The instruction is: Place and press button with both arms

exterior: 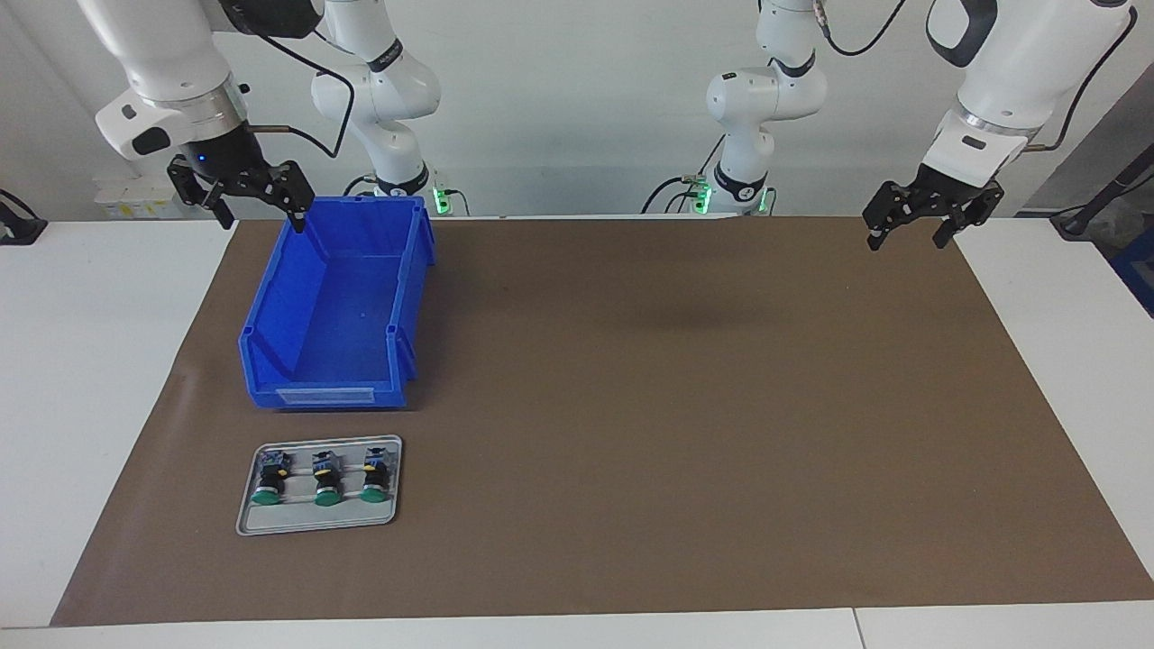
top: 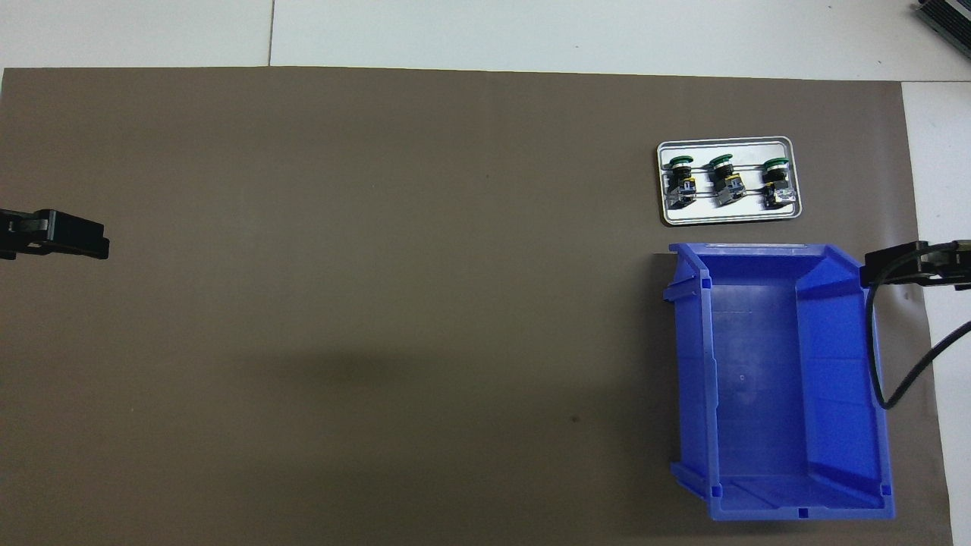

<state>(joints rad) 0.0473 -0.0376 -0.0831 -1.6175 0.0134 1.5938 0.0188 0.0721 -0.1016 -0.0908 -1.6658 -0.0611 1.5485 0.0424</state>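
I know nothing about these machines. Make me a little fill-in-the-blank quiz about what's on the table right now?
1. The metal tray holds ____ green-capped buttons.
2. The blue bin has ____ inside it.
3. The tray lies ____ from the robots than the bin.
4. The left pincer and the right pincer are both open and hold ____.

Missing words: three; nothing; farther; nothing

I have both arms raised and waiting, left end effector (exterior: 909, 227) and right end effector (exterior: 259, 210) fingers spread
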